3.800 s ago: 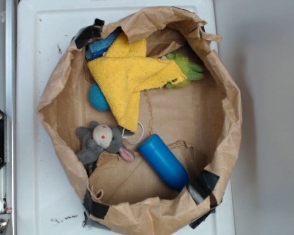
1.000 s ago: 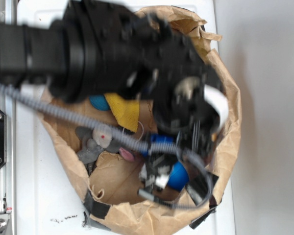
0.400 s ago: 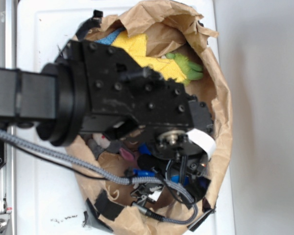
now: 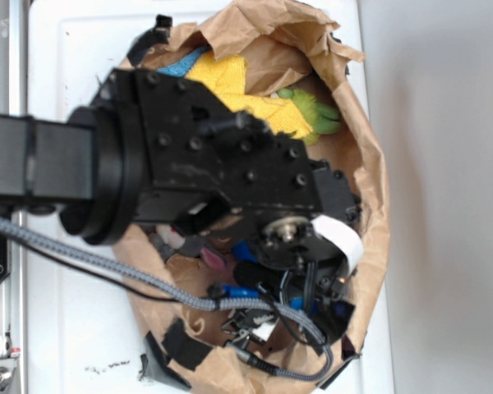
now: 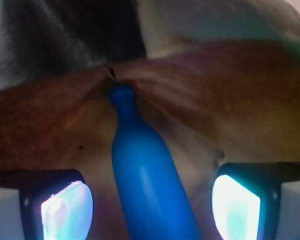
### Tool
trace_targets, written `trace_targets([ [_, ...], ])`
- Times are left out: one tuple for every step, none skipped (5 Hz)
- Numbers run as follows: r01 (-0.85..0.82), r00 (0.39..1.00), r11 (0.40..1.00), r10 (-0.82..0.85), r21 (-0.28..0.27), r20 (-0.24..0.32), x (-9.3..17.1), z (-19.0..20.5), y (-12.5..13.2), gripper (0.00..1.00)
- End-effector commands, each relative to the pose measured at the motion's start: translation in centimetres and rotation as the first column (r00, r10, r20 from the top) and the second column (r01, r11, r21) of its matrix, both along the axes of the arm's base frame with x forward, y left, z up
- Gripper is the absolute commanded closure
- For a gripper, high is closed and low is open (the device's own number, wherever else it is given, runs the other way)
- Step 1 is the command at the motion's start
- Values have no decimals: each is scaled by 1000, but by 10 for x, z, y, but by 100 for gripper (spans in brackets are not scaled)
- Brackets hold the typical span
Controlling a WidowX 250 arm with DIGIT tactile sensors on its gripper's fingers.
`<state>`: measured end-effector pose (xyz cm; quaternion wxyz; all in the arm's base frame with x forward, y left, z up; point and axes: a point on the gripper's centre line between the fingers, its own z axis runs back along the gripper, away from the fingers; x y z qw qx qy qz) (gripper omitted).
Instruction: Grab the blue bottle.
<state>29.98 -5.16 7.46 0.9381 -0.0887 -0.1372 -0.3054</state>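
Between open gripper (image 5: 150, 200) pads: glossy blue bottle (image 5: 145, 175); narrow neck.

A glossy blue bottle (image 5: 147, 185) lies on a brown paper bag (image 4: 370, 189), beside a yellow cloth (image 4: 259, 107) and black arm (image 4: 172, 164).

In the exterior view the arm (image 4: 189, 172) hides most of the blue bottle (image 4: 245, 251), the grey plush mouse and much of the paper bag (image 4: 370, 205). In the wrist view the bottle's lower end is cut off by the bottom edge, and the background is blurred.
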Motion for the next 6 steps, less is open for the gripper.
trace_targets([
  [96, 992, 995, -97, 14, 81, 14, -16, -16, 0],
  [116, 992, 993, -118, 40, 53, 13, -27, -20, 0],
  [121, 992, 992, -122, 34, 36, 10, -31, -22, 0],
  [126, 991, 992, -127, 22, 42, 8, -31, -22, 71],
  [111, 992, 994, -111, 1, 53, 7, -24, -18, 100],
  [60, 998, 998, -60, 4, 26, 2, 6, -5, 100],
])
